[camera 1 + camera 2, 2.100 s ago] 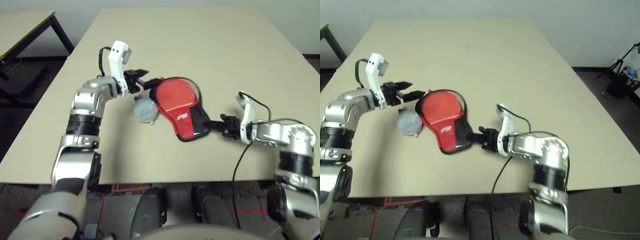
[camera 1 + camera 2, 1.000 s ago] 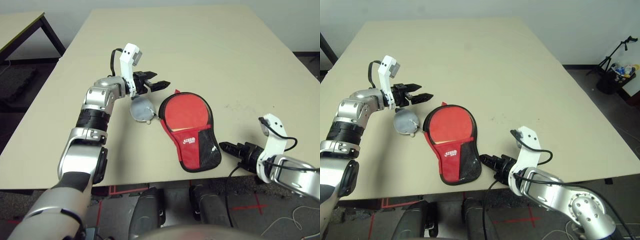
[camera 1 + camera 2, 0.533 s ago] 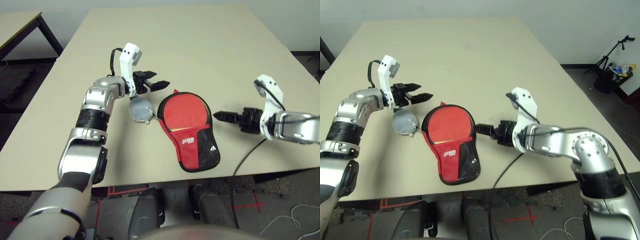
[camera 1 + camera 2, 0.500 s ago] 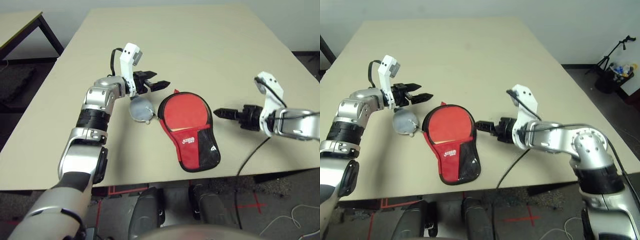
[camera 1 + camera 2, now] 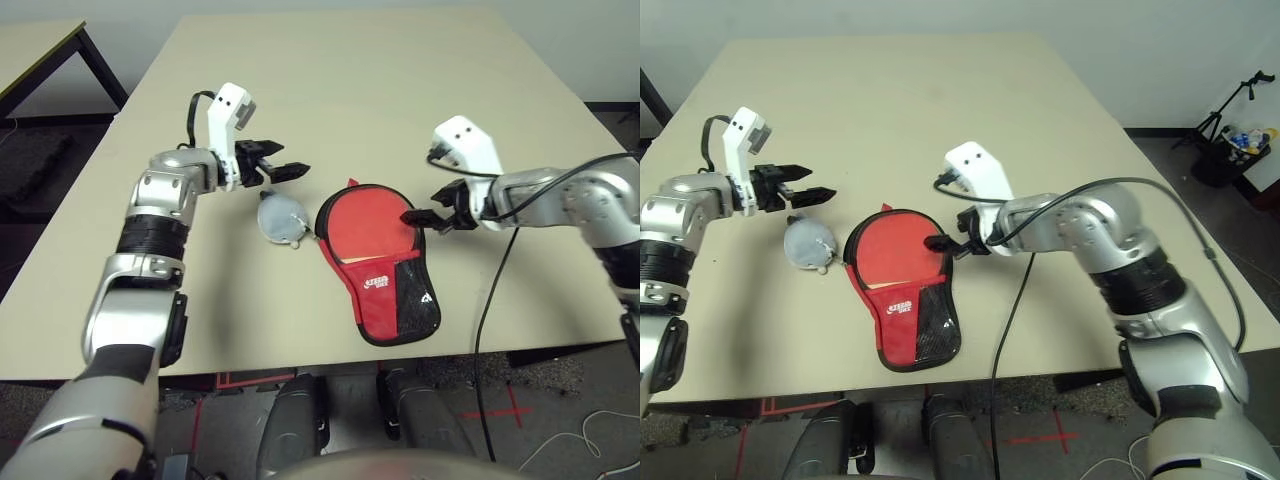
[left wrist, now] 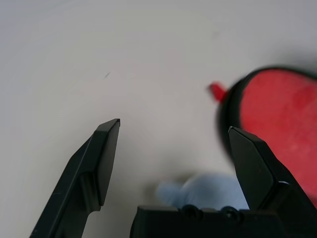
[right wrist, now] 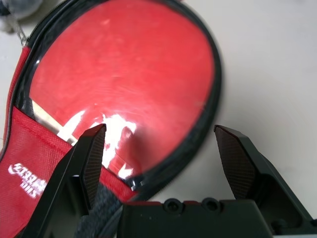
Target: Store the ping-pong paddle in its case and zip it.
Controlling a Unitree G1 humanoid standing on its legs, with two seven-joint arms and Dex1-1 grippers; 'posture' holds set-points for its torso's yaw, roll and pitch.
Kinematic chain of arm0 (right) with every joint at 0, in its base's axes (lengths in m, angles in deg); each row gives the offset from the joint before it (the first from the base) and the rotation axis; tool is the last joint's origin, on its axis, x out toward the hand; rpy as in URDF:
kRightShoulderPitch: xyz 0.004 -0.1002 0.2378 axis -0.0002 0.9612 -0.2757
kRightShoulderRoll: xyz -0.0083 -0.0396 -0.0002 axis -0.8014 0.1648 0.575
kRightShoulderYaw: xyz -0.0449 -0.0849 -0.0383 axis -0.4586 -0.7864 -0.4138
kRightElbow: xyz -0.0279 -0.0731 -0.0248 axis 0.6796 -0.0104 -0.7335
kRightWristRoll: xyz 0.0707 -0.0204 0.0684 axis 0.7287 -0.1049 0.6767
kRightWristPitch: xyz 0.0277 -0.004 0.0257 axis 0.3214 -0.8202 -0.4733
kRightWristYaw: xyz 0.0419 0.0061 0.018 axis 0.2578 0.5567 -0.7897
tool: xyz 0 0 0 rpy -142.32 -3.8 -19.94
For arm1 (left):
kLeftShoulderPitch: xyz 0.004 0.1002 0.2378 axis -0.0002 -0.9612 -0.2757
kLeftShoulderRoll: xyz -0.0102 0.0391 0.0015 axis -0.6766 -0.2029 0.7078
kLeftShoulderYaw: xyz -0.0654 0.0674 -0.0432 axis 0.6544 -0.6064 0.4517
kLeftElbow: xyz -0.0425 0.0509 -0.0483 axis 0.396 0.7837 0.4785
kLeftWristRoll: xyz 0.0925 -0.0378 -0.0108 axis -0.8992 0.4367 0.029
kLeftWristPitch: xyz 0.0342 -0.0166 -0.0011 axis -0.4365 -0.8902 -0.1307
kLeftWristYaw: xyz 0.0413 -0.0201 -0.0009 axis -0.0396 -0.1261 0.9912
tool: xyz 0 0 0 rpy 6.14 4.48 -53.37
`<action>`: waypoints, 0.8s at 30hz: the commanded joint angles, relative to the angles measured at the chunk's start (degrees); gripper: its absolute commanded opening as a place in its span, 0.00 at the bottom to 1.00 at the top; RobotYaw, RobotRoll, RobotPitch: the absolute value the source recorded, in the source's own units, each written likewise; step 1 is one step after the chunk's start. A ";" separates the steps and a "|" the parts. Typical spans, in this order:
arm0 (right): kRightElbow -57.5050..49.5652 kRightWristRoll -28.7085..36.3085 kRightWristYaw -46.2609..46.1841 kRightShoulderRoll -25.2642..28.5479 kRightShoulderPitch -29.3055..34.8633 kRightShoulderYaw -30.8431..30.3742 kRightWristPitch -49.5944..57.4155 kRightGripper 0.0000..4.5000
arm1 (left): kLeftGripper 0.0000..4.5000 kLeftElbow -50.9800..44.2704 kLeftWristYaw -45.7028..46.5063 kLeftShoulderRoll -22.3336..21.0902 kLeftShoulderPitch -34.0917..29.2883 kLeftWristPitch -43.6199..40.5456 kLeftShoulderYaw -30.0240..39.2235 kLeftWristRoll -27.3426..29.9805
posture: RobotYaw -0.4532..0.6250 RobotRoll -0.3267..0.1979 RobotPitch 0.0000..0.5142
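Lying flat on the bench, near the front edge: the case, round end away from the robot, narrow end toward it. Ping-pong paddle sits inside it, red face showing through the clear plastic window of the round part, a sliver of the light-wood handle visible where it goes under the red fabric by the white logo. Zipper edging runs open around the head.

Right end effector is at the case's right edge, about where the round head meets the mesh pocket, tips pointing left over the black edging. Right wrist view has its fingers spread wide with the paddle face and the zipper track between them, nothing gripped. Whether the tips touch the edging or ride just above it, can't tell.

Left end effector is above the bench to the far left of the case, apart from it, also spread wide and empty. Left wrist view shows bare bench between its fingers, the case's rounded end and a small red tab off to one side.

Small grey pouch lies just beside the case's left edge, under and slightly nearer the robot than the left end effector. Pouch and case look touching or nearly so.
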 commanded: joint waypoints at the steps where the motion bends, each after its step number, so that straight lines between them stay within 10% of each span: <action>1: -0.44 -5.95 5.90 -1.66 -1.40 -1.79 -0.22 1.00 | 1.00 1.15 -2.92 -2.42 0.00 0.82 -1.14 -1.63 | 0.36 0.62 0.18; 24: -1.16 -24.36 24.60 -6.21 0.03 -4.49 0.28 1.00 | 1.00 -7.24 -11.25 -2.46 -6.43 -7.33 -10.03 -5.42 | 0.34 0.62 0.16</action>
